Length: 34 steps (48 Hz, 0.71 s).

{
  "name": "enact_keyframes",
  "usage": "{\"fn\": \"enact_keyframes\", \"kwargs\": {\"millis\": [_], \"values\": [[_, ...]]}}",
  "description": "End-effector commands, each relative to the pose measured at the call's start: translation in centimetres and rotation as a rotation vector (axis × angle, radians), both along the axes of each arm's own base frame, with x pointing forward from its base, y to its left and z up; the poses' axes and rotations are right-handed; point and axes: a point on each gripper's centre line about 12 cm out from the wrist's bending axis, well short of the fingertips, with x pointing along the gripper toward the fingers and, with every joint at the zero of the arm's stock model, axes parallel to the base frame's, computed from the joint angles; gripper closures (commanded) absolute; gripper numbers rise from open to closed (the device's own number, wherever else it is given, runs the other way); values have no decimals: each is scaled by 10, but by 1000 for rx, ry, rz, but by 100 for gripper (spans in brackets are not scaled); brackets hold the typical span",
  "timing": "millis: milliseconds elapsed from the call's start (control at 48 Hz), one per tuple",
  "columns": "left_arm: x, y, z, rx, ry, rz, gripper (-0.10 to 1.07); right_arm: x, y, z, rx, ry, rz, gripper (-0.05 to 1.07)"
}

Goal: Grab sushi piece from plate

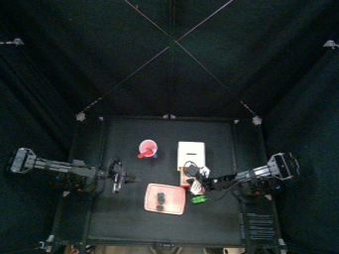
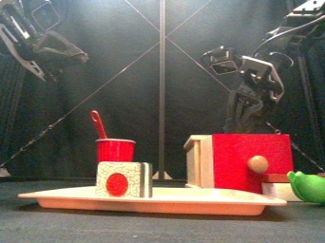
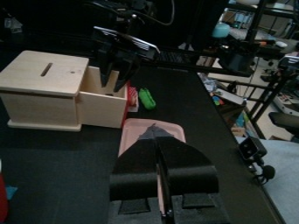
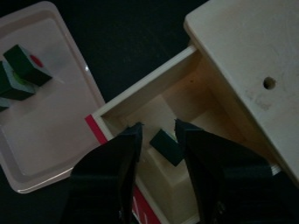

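The sushi piece (image 1: 162,198) is a small dark lump lying on the pink plate (image 1: 149,205) near the table's front. In the front view the piece (image 2: 124,178) shows a red dot on its cream end, on the plate (image 2: 216,197). It also shows in the right wrist view (image 4: 24,70) on the plate (image 4: 47,131). My right gripper (image 4: 158,133) hangs in the open drawer of a wooden box (image 4: 251,61), jaws a little apart, with a dark green lump between them. It stands beside the plate (image 1: 199,177). My left gripper (image 3: 162,150) is shut and empty, left of the plate (image 1: 119,179).
The wooden box (image 2: 203,157) has a red drawer front (image 2: 248,161) and stands behind the plate. A red cup (image 2: 114,150) with a red spoon stands at the back left. A bright green item (image 2: 309,186) lies right of the plate.
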Motion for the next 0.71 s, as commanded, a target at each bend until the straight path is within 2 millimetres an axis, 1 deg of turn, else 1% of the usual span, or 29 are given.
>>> {"fn": "enact_keyframes", "kwargs": {"millis": [0, 188, 354, 521, 688], "values": [[2, 0, 6, -1, -18, 1, 79, 4, 1, 21, -1, -64, 6, 27], [2, 0, 6, 2, -19, 0, 79, 5, 1, 29, -13, -89, 19, 27], [2, 0, 6, 2, -19, 0, 79, 12, 6, 40, -44, -126, 61, 27], [2, 0, 6, 2, -19, 0, 79, 20, 18, 48, -79, -158, 133, 28], [2, 0, 6, 2, -19, 0, 79, 31, 39, 51, -108, -206, 279, 28]]}}
